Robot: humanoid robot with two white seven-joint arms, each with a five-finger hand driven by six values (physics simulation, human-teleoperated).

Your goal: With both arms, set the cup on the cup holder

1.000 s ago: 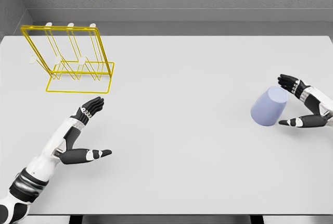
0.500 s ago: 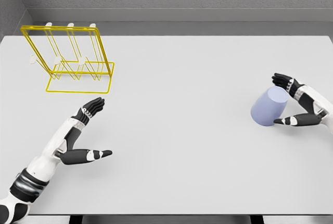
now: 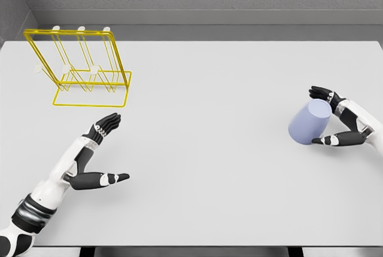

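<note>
Grey table carries an upside-down cup at far right, bracketed by the right robot hand, fingers spread, not yet clasping. Left robot hand waits released near the holder. Closing unevenly could tip the cup away.

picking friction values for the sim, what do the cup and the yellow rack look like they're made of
Cup: looks like matte plastic or glazed ceramic, uniform lavender with soft shading and no sharp glare; a render leaves that open. Rack: thin wire, probably painted or coated metal, an even yellow with see-through gaps between the rods and pale knobs on the pegs.
</note>
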